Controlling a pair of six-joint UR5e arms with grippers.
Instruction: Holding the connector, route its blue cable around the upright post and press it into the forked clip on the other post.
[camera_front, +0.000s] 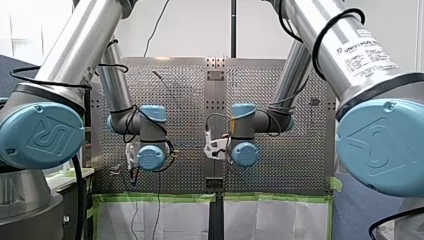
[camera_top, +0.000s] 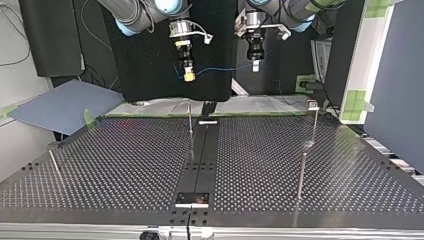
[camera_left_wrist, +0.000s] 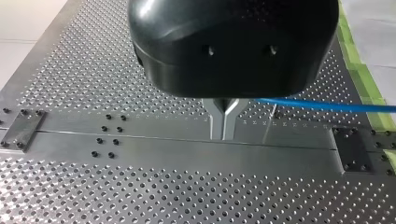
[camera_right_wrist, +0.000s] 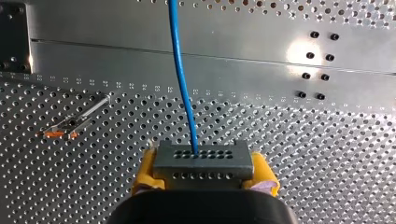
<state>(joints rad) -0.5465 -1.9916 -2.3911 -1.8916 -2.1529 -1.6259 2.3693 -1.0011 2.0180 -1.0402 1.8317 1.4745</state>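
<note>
My right gripper (camera_top: 189, 75) clamps its yellow pads (camera_right_wrist: 145, 169) on the connector (camera_right_wrist: 203, 161), a blocky grey metal rectangle pierced with rows of small holes, seated between the fingers. The thin, smooth blue cable (camera_top: 220, 69) leaves the connector's face and spans, slightly slack, to my left gripper (camera_top: 255, 67). Its tapered metal fingers (camera_left_wrist: 215, 116) are pinched together on the cable. Both hang well above the perforated metal table (camera_top: 125, 160). A slim upright post (camera_top: 190, 125) stands below the right gripper, and a black backdrop (camera_top: 150, 65) lies behind.
</note>
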